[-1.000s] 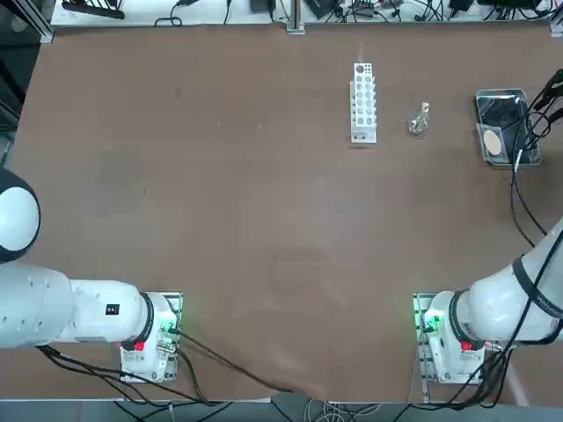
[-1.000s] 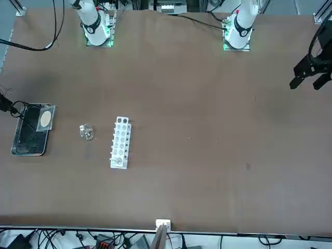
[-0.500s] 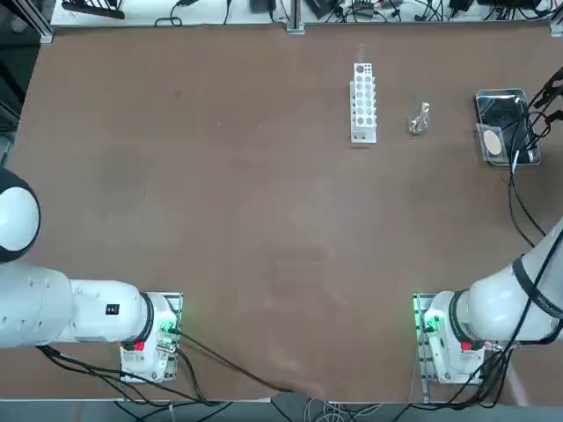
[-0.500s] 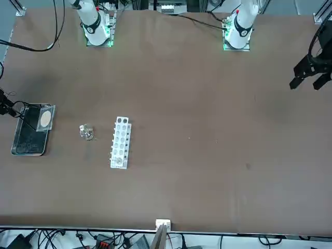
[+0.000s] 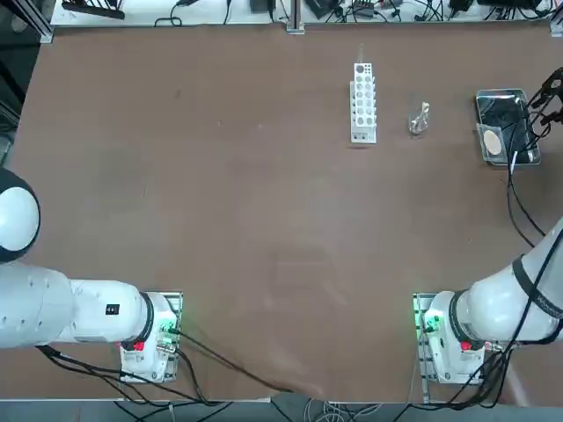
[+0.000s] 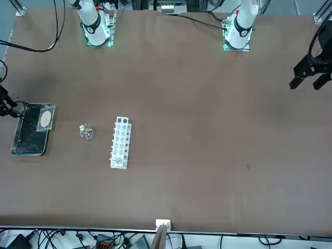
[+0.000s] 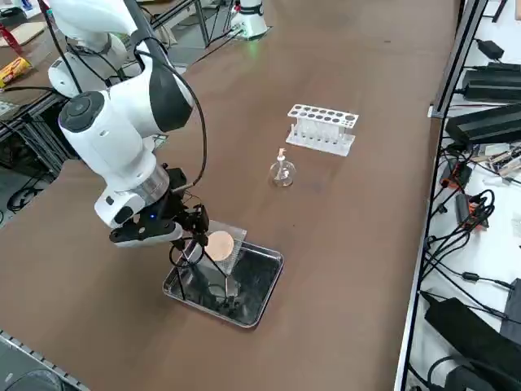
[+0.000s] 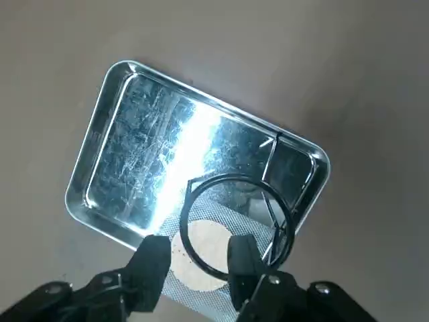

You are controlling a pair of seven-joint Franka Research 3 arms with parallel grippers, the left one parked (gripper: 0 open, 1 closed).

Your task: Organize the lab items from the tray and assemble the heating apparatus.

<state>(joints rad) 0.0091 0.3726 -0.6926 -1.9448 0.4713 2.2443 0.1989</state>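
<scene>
- The tray [image 8: 100,161] sits at the tabletop's [image 5: 220,220] right edge, within the right arm's easy reach; every other place here is given from it.
- The right gripper [image 8: 198,258] hangs over the tray's near end, fingers [image 8: 153,265] pointing down. They are open at the ring of the black wire stand [image 8: 234,228] — one finger inside the ring, one outside.
- Pinching the ring would let the stand hang legs-down, so it can probably be set upright without re-gripping.
- The stand's legs [image 7: 191,281] reach down into the tray and rest there.
- The tan disc [image 8: 201,245] on its mesh [image 8: 221,215] lies at the same end of the tray, under the ring. It waits there, I judge, because it goes on top of the stand.
- The burner [image 7: 282,173] stands upright on the tabletop between the tray and the white rack [image 7: 322,128], apart from both — a sensible spot to build the apparatus, with room to put the stand over it.
- The rack lies beyond the burner, well apart from the tray; a tube in it cannot be made out.
- Risk: the stand's legs could catch the mesh or the tray's rim on the way out.
</scene>
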